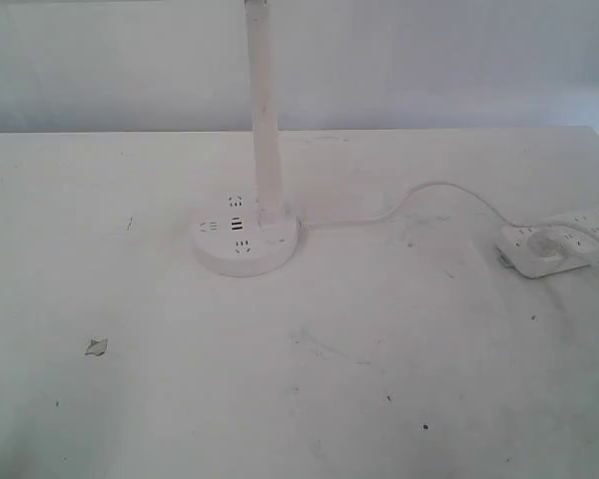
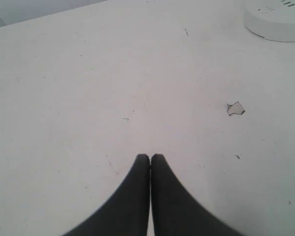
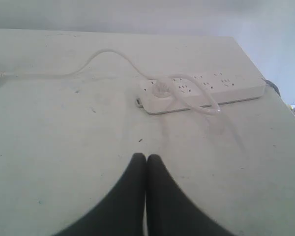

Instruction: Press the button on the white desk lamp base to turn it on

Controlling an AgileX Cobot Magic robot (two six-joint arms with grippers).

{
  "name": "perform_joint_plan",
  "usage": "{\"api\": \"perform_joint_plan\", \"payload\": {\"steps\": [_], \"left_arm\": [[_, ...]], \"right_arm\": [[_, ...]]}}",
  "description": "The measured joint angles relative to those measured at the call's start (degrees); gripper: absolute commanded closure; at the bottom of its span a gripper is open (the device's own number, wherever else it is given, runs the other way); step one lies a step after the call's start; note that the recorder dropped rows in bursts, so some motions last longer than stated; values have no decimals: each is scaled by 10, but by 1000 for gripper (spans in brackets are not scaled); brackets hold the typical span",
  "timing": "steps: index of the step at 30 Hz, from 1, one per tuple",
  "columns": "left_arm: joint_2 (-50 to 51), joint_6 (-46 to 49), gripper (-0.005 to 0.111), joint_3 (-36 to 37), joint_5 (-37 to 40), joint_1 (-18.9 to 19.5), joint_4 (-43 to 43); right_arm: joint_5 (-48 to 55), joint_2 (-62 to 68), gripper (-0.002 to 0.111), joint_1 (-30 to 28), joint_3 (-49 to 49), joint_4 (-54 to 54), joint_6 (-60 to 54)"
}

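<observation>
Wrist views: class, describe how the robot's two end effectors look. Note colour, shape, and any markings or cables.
The left end effector and the right end effector look alike. Each has two smooth, matte, near-black fingers, broad near the camera and curving inward to narrow rounded tips. No markings, labels or cables show on them. The arms themselves appear in no view.

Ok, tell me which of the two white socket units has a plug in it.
The long rectangular white power strip on the right: a round white plug sits in it. The round white lamp base holds none.
</observation>
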Motion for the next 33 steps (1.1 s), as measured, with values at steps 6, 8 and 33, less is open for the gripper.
{"api": "perform_joint_plan", "payload": {"steps": [6, 8, 33], "left_arm": [[0, 0, 107, 0, 0, 0, 0], [0, 0, 107, 0, 0, 0, 0], [0, 0, 107, 0, 0, 0, 0]], "right_arm": [[0, 0, 108, 0, 0, 0, 0], [0, 0, 108, 0, 0, 0, 0], [-19, 0, 108, 0, 0, 0, -5]]}}
